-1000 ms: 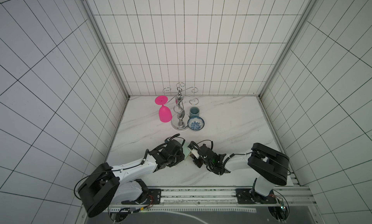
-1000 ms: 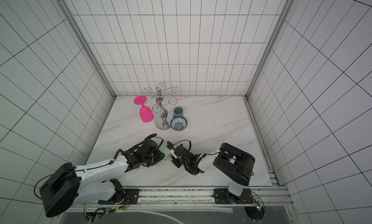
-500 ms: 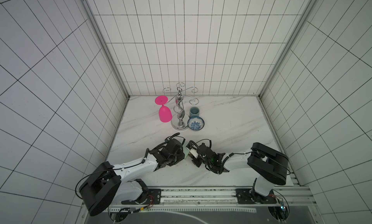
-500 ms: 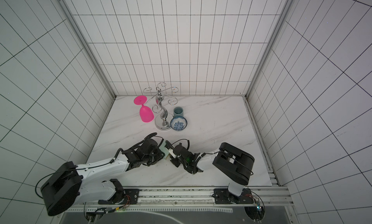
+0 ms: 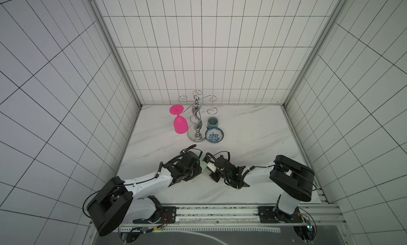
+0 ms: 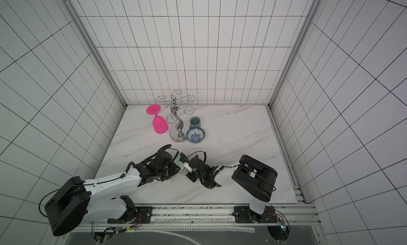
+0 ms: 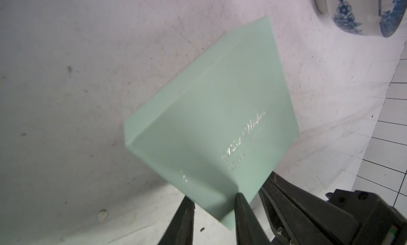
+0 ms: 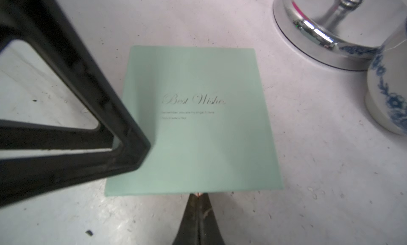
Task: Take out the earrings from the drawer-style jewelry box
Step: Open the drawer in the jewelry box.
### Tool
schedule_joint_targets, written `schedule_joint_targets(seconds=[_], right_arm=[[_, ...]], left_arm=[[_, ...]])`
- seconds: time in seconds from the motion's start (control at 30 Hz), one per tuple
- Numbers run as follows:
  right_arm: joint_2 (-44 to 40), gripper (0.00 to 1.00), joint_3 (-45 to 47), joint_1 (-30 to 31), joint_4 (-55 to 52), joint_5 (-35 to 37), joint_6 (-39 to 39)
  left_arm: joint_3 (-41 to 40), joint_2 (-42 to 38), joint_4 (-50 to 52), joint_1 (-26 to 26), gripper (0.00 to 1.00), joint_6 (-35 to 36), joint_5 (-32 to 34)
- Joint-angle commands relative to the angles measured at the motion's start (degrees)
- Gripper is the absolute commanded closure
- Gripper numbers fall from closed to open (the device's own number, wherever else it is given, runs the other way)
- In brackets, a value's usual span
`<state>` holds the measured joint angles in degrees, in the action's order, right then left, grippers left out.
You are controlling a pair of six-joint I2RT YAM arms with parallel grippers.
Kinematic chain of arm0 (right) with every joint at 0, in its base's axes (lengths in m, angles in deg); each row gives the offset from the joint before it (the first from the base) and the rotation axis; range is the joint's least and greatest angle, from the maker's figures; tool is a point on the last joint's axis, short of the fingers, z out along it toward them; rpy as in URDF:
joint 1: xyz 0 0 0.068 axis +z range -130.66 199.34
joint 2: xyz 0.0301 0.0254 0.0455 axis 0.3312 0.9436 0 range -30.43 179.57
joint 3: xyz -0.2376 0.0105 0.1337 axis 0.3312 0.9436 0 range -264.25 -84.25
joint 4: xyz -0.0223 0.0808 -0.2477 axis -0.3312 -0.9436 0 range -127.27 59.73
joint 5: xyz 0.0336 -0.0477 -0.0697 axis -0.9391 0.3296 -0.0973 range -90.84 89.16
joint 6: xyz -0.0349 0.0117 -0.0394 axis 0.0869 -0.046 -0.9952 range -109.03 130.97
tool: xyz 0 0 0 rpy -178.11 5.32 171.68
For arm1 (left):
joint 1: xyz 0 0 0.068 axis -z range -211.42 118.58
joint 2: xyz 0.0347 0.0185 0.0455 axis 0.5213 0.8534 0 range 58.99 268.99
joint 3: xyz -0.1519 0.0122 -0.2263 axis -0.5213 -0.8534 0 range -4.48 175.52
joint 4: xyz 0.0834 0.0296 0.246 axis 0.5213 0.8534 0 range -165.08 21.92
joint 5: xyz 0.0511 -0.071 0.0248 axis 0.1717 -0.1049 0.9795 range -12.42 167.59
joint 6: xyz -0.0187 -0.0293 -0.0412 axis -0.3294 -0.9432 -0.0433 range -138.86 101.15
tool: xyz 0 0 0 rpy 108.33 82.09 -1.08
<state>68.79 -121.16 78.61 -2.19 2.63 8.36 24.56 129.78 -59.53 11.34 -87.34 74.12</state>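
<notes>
Mint-green card, flat and square: the jewelry box (image 8: 193, 133) lies on the white marble table (image 5: 253, 133), towards the front, between the two arms. In a top view you get only a sliver of it (image 6: 178, 163) between the black wrists. The lid faces up, and you can read the silver script "Best Wishes" from the right wrist camera. The drawer is closed, so the earrings are hidden from you.

Note the left gripper (image 7: 213, 197): jaws narrow, clamped on one corner of the box. One finger (image 7: 241, 210) overlaps the lid at that corner, and the other (image 7: 184, 219) sits against the adjoining side. From the right wrist camera the same gripper shows as a black triangular frame over that corner.

Note the right gripper (image 8: 198, 196): jaws pressed fully together, tips touching the middle of the box edge nearest that wrist. A small tan pull tab (image 8: 198, 194) shows right at the tips, pinched between them as far as you can tell.

Farther back on the table you have a chrome stand (image 5: 196, 122) with a pink goblet (image 5: 180, 126) hanging upside down from one of its arms. A grey-blue cup (image 5: 212, 122) stands just beside the stand. A blue-and-white bowl (image 5: 214, 135) sits against the stand's base, near the box.
</notes>
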Motion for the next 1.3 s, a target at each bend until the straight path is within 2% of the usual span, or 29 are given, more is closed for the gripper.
schedule_joint_targets(seconds=[0.0, 0.53, 0.73, 0.9, 1.0, 1.1, 1.27], right_arm=[[-0.7, 1.0, -3.9, -0.3, -0.7, -0.1, -1.5], [-8.1, 1.0, 3.2, -0.3, -4.6, -0.4, 1.7], [-10.0, 1.0, 5.5, -0.4, -6.4, -0.6, 3.8], [-9.2, 1.0, 6.4, -0.9, -6.5, -2.0, 5.7], [-9.6, 1.0, 6.4, -1.3, -6.5, -2.1, 6.4], [-9.8, 1.0, 6.8, -1.6, -6.5, -2.9, 7.1], [-8.6, 1.0, 6.9, -1.8, -6.2, -3.1, 7.7]], left_arm=[[0.6, 0.9, 2.0, -0.4, 0.68, -0.1, 1.4], [-3.2, -0.5, -0.4, -2.6, 0.69, -4.0, 3.2], [-2.6, -0.1, -1.1, -2.8, 0.69, -3.6, 3.3], [1.0, -1.8, 1.4, -2.2, 0.7, -1.5, 4.4], [3.2, -4.9, 2.9, -1.2, 0.66, -0.1, 5.6], [4.8, -7.1, 3.0, -0.7, 0.58, 2.0, 5.5], [4.6, -2.7, 4.6, -1.7, 0.45, 1.2, 2.5]])
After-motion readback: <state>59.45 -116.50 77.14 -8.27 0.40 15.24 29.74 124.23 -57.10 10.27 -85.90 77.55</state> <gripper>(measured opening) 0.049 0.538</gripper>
